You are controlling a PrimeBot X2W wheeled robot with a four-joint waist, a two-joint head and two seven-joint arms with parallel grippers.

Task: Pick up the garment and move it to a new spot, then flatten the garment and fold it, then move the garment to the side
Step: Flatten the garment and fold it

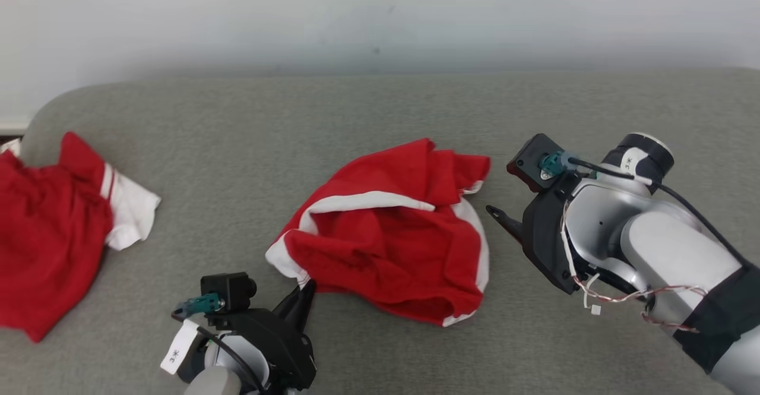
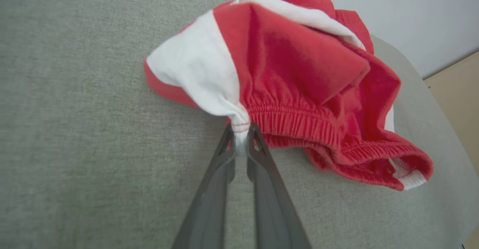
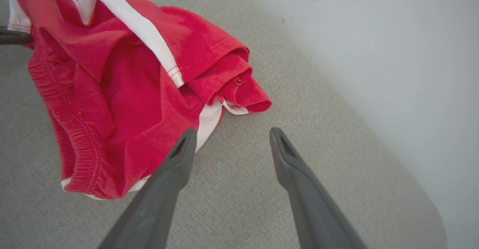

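Grey fabric-covered desk. Red shorts, white-striped and crumpled, lie between the pincers, long axis running from one to the other. Left pincer clenched on the white waistband corner. Right pincer released, jaws wide, just beside the opposite hem.

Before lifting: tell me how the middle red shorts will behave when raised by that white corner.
Probably floppy: the shorts lie crumpled, so they should hang from the left gripper. Likely light, thin cloth. The fingers pinch only a corner; it might slip.
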